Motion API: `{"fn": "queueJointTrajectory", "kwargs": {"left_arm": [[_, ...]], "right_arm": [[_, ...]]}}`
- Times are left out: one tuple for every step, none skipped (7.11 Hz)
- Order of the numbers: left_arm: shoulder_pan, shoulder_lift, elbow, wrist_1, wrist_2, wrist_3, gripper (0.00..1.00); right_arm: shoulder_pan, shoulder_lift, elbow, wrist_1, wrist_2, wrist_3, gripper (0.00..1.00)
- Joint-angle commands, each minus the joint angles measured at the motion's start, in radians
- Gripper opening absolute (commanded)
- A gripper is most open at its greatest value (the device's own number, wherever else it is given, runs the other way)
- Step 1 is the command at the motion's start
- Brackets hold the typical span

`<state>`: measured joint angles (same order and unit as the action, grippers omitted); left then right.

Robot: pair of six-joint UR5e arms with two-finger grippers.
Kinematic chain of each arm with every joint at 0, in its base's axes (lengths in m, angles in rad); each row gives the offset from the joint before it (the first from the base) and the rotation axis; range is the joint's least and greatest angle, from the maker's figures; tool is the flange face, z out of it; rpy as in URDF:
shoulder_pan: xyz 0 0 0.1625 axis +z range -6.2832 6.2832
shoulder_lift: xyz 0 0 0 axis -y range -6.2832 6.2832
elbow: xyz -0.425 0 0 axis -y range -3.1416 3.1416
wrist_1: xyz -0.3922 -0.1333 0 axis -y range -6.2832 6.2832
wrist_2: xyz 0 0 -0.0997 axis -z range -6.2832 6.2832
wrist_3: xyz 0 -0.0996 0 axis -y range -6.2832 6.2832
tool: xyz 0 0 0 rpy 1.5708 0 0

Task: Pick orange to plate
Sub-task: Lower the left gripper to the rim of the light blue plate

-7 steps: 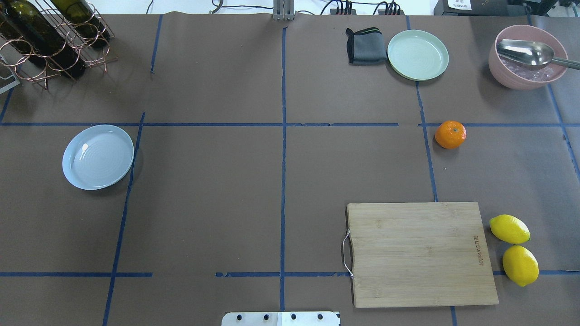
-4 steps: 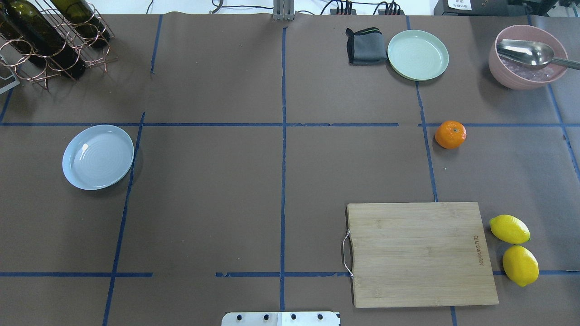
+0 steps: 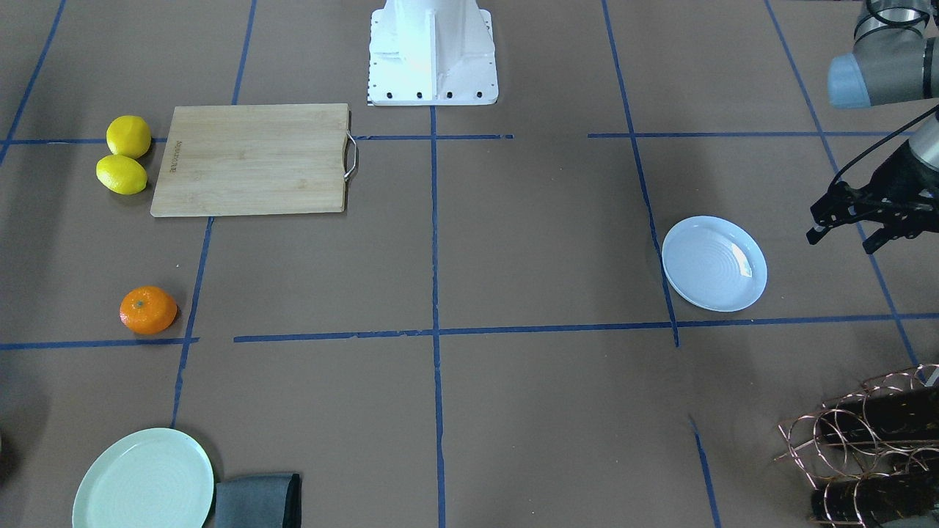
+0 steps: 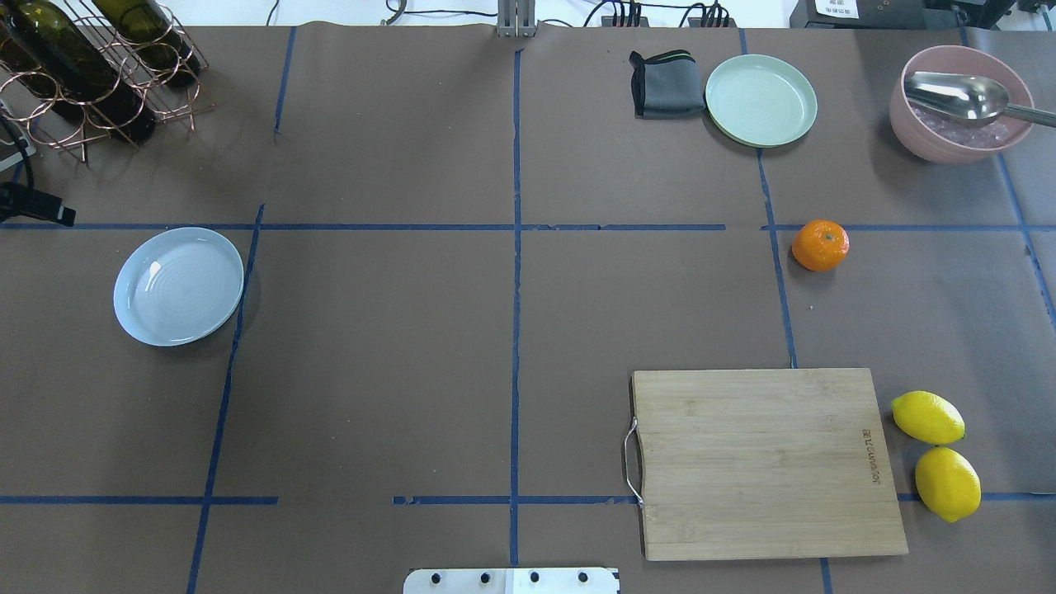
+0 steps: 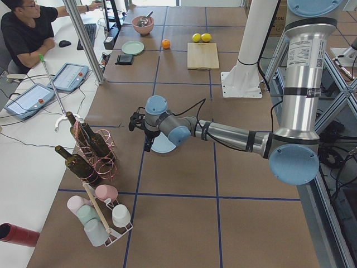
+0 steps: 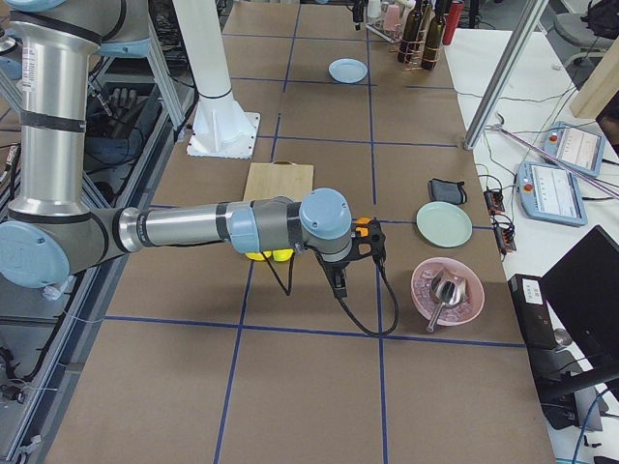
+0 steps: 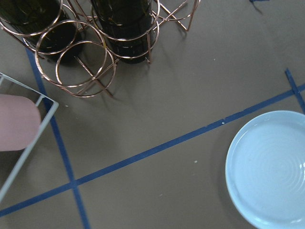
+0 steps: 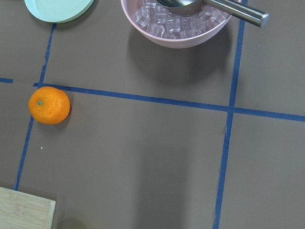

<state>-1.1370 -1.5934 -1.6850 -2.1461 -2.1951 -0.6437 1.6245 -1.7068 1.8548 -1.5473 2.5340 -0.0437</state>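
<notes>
**Bench layout with both arms in view.** In the overhead view the orange [image 4: 820, 245] sits on the bare bench [image 4: 511, 330] at the upper right of the frame. It is just right of a blue tape line and touches nothing. The front-facing view places it at lower left.

The plate [image 4: 178, 286] lies at the left of the overhead frame, empty and well apart from the orange.

Your left hand [image 3: 845, 233] hangs at the right edge of the front-facing view, near the plate but not above it. Its fingers are spread apart and hold nothing. The left wrist camera looks down on the plate at its lower right and on a copper wire rack [image 7: 86, 52] with dark bottles at its upper left.

Your right hand [image 6: 338, 283] shows only in the right side view, pointing down over the bench. Its fingers are apart. Its wrist camera shows the orange at the left of its frame and a pink bowl [image 8: 176, 33] of ice with a metal scoop [image 8: 233, 10] at the top.

A cutting board [image 4: 767, 462] lies at the lower right of the overhead frame. Two lemons [image 4: 927, 417] sit close together just off its right edge. A mint-green plate [image 4: 761, 100] and a folded grey cloth [image 4: 665, 83] lie side by side at the upper right.
</notes>
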Motion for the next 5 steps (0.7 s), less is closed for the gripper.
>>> {"fn": "queueJointTrajectory", "kwargs": {"left_arm": [[0.098, -0.01, 0.074, -0.113, 0.105, -0.141, 0.96], [0.13, -0.014, 0.118, -0.174, 0.121, -0.18, 0.96], [0.182, -0.02, 0.142, -0.199, 0.162, -0.232, 0.95], [0.2, -0.022, 0.154, -0.204, 0.193, -0.237, 0.94], [0.204, -0.02, 0.159, -0.204, 0.195, -0.237, 0.94]], "right_arm": [[0.0, 0.001, 0.004, 0.003, 0.0, 0.001, 1.0], [0.0, 0.003, 0.006, 0.003, -0.003, 0.011, 1.0], [0.0, 0.003, 0.006, 0.006, -0.003, 0.054, 1.0], [0.0, 0.004, 0.006, 0.006, -0.004, 0.059, 1.0], [0.0, 0.003, 0.007, 0.006, -0.003, 0.059, 1.0]]}}
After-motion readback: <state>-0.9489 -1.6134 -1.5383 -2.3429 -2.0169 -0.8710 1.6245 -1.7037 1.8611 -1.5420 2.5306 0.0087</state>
